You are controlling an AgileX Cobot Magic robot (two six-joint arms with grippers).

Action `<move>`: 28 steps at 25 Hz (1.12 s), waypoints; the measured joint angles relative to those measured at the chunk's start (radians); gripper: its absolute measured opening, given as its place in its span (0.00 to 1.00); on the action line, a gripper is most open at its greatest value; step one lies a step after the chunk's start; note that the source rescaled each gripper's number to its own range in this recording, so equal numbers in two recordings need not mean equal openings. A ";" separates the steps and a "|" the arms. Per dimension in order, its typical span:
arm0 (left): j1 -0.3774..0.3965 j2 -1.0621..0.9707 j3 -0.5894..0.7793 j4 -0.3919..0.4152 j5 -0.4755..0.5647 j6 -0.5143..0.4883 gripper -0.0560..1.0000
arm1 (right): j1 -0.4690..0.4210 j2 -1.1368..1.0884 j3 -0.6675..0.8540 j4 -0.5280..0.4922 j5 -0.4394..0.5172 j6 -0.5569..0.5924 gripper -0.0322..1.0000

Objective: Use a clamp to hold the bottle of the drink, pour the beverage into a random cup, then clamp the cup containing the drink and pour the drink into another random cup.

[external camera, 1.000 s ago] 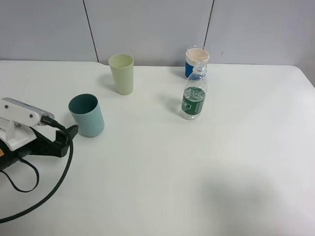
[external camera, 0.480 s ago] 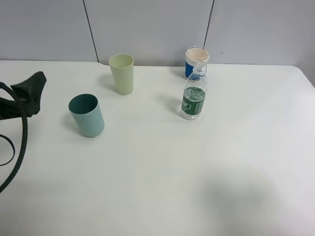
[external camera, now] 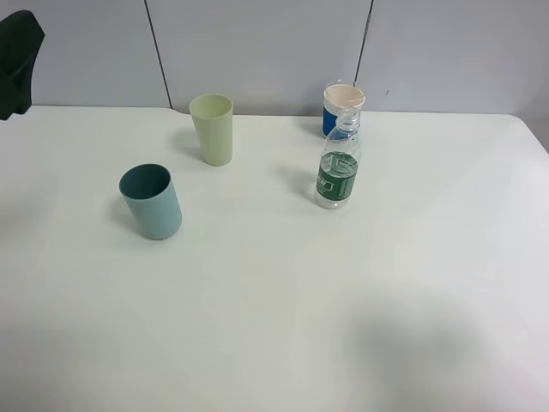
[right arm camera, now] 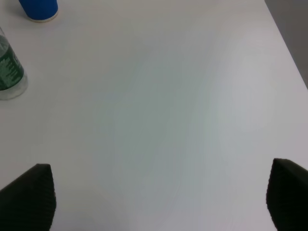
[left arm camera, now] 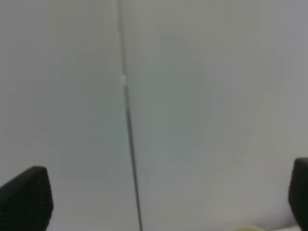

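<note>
The clear drink bottle [external camera: 336,172] with a green label stands upright at the back middle of the white table [external camera: 283,300]. It also shows in the right wrist view [right arm camera: 8,72]. A blue cup [external camera: 343,106] stands right behind it and shows in the right wrist view [right arm camera: 38,9]. A light green cup [external camera: 213,129] stands at the back left. A teal cup [external camera: 151,202] stands in front of it to the left. My left gripper [external camera: 17,60] is raised at the far top left, open and empty [left arm camera: 161,197], facing the wall. My right gripper [right arm camera: 159,195] is open and empty over bare table to the right of the bottle.
A grey panelled wall [external camera: 274,43] runs behind the table. The table's right edge [right arm camera: 284,43] shows in the right wrist view. The right arm is out of the exterior high view.
My left arm has lifted from the table's left edge up to the top left corner. Its cable has left the view. The cups and bottle have not moved.
</note>
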 joint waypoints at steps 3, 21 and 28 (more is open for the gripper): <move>0.000 -0.065 -0.066 0.047 0.240 -0.025 0.99 | 0.000 0.000 0.000 0.000 0.000 0.000 0.71; 0.005 -0.380 -0.245 0.104 1.105 -0.077 1.00 | 0.000 0.000 0.000 0.000 0.000 0.000 0.71; 0.126 -0.497 -0.245 0.166 1.203 -0.167 1.00 | 0.000 0.000 0.000 0.000 0.000 0.000 0.71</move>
